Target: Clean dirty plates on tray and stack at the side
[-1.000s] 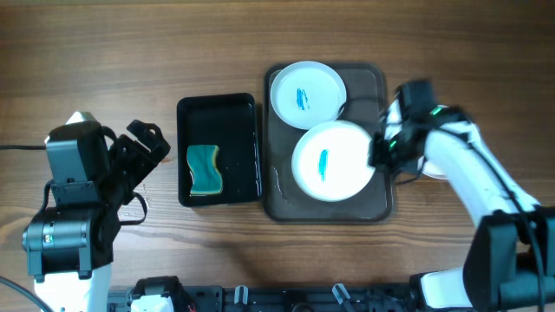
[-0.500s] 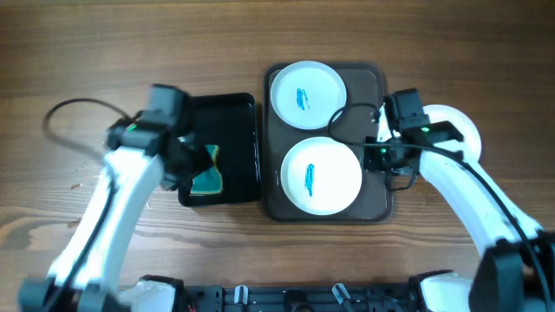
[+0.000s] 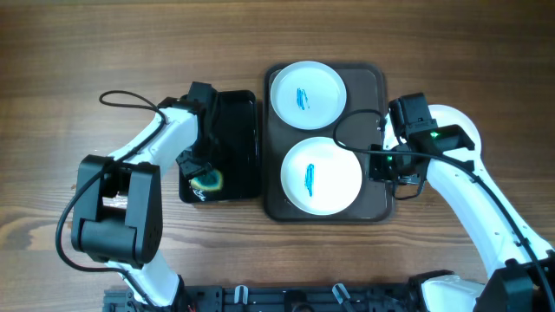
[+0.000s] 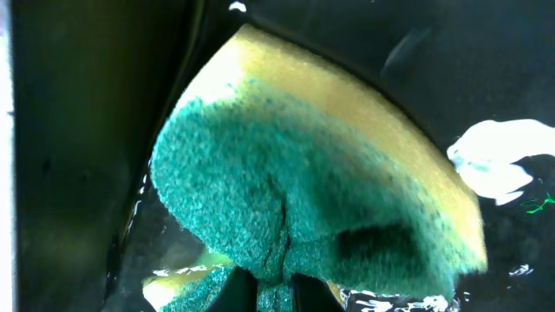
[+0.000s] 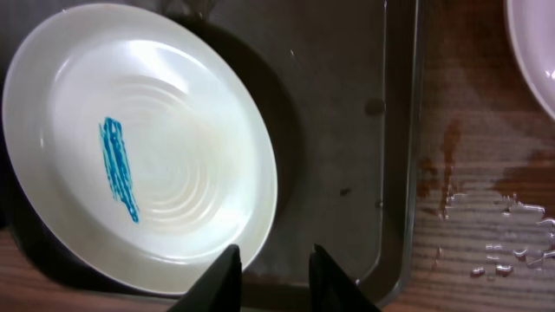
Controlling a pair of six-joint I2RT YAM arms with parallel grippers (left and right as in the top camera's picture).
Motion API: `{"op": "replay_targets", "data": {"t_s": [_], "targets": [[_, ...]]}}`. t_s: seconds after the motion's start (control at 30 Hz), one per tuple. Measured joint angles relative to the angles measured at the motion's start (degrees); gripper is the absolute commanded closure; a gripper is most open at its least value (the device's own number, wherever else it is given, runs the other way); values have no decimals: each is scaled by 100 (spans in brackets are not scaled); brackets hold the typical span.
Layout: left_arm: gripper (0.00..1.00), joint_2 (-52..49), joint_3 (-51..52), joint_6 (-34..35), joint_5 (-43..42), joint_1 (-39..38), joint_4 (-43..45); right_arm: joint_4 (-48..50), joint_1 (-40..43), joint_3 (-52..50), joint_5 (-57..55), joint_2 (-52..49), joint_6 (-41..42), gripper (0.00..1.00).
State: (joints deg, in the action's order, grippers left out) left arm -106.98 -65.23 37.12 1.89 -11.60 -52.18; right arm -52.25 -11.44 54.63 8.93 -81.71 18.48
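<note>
Two round white plates with blue smears lie on the dark brown tray (image 3: 368, 87): one at the far end (image 3: 307, 89), one nearer (image 3: 321, 176). A third white plate (image 3: 461, 130) rests on the table right of the tray, partly under my right arm. My right gripper (image 3: 386, 165) hovers over the tray's right side, open with nothing between its fingers; the near plate (image 5: 147, 147) lies just left of the right gripper (image 5: 273, 277). My left gripper (image 4: 276, 293) is shut on the green and yellow sponge (image 4: 286, 191) inside the black tray (image 3: 238, 130).
Water drops wet the wood right of the brown tray (image 5: 494, 225). The black tray holds shallow water. A cable loops over the brown tray (image 3: 347, 130) beside my right arm. Bare wooden table lies at the far side and far left.
My left arm swung in from the left edge to the black tray and shut on the sponge. My right gripper let go of the near plate, which now lies flat, and opened.
</note>
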Motion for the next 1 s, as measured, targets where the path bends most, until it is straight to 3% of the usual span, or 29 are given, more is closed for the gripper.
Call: {"op": "replay_targets", "data": {"t_s": [0.27, 0.43, 0.5, 0.57, 0.77, 1.0], "targets": [[96, 651, -358, -378, -2, 0, -273, 1257, 0, -844, 2, -199, -17, 66], [96, 662, -358, -411, -26, -37, -247, 1996, 0, -962, 271, -898, -358, 82], [96, 682, -470, -422, -96, -59, -568, 2090, 0, -960, 372, -1093, -389, 96], [96, 815, -743, -461, -284, -151, -748, 2201, 0, -957, 479, -1147, -428, 95], [96, 1064, -1220, -289, -1235, -1220, -160, 2201, 13, -951, 546, -1158, -420, 96], [96, -116, -1222, 426, -1528, -2682, 1191, 2190, 13, -949, 560, -1161, -411, 96]]}}
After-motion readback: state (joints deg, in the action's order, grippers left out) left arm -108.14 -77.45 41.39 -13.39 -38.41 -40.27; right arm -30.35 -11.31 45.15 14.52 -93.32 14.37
